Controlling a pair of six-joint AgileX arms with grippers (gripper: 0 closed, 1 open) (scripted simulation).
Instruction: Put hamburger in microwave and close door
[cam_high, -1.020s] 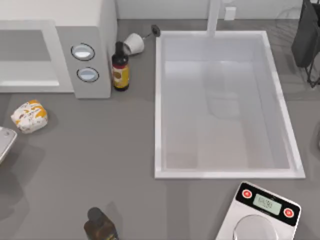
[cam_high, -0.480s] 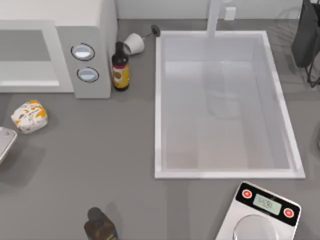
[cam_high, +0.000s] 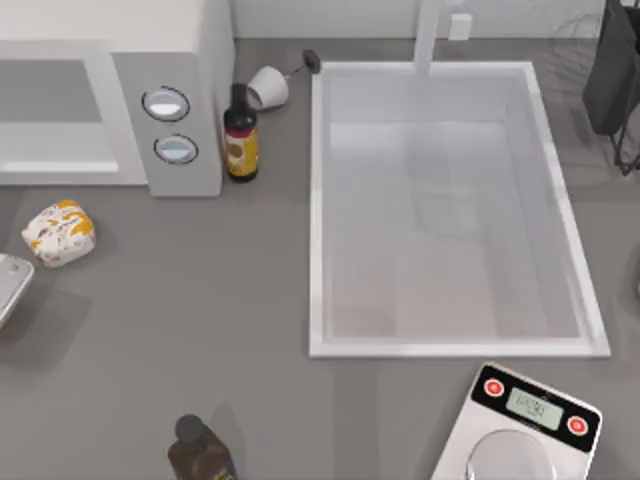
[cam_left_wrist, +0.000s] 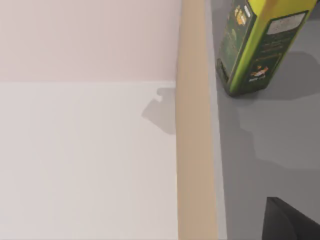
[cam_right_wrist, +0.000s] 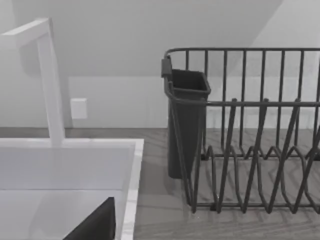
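just one hamburger (cam_high: 58, 232), one microwave (cam_high: 110, 95) with two knobs (cam_high: 166, 103); claw states indiscernible

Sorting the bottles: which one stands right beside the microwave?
The dark brown bottle with the yellow label, against the white microwave's knob side; the other dark bottle stands at the table's near edge.

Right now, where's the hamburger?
Top view, far left: the hamburger sits on the counter just in front of the microwave, untouched.
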